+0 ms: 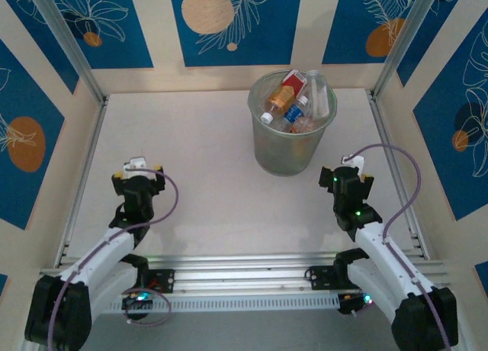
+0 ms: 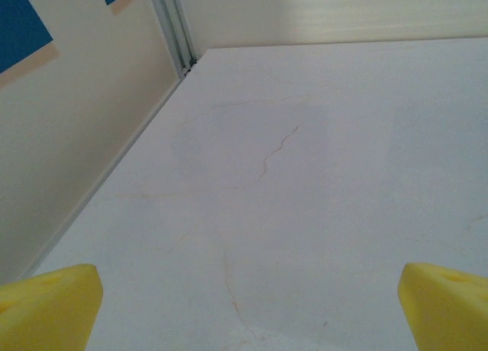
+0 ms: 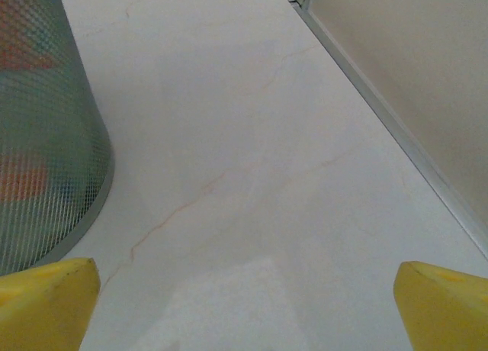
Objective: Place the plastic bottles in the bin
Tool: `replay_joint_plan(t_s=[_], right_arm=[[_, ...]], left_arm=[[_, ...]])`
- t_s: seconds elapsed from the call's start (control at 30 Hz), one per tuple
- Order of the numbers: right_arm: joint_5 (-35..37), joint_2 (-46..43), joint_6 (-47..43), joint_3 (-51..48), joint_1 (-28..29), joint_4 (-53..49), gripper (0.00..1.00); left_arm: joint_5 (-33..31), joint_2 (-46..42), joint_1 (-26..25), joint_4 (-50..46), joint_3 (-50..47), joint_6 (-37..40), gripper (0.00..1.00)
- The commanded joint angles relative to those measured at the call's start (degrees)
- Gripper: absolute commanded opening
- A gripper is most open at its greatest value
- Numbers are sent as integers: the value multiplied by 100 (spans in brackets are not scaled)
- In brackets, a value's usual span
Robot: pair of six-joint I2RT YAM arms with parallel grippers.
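Plastic bottles [image 1: 288,101] heaped in the far bin [image 1: 280,156], left gripper [image 1: 139,170] and right gripper [image 1: 348,169] both spread wide, empty: looks finished, arms just need parking.

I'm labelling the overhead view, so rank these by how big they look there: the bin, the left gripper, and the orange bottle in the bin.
1. bin, clearly largest.
2. left gripper, open.
3. orange bottle, smallest showing, but partly buried, so its full size is unsure.
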Motion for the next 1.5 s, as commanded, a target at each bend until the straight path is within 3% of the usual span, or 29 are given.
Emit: replay_joint_plan(t_s=[0.0,0.23,0.5,0.63,0.7,0.77,1.1,1.23,1.47], right_arm=[[-948,117,-302,-298,-273,1635,99],[-1602,967,-335,-608,-589,2820,99],[-2006,2226,-364,-571,-695,4125,99],[-2261,2637,-429,-466,-764,4466,99],[-2381,2785,-458,-445,-803,4617,99],[-2557,2906,-494,-350,-836,4647,99],[-3158,4252,-779,-95,-872,5556,99],[-3201,4207,-567,170,-1054,4937,99],[-3275,4213,-549,168,-1094,4973,99]], left_arm=[[558,281,230,1053,-148,277,99],[1069,1252,524,1976,-330,352,99],[1656,2343,607,2561,158,538,100],[1866,3305,629,3353,250,507,99],[2007,3613,629,3215,492,585,99],[2087,3609,647,2805,672,588,100],[2203,3616,747,2690,734,502,100],[2212,3615,752,2685,734,503,99],[2212,3608,752,2690,725,502,99]])
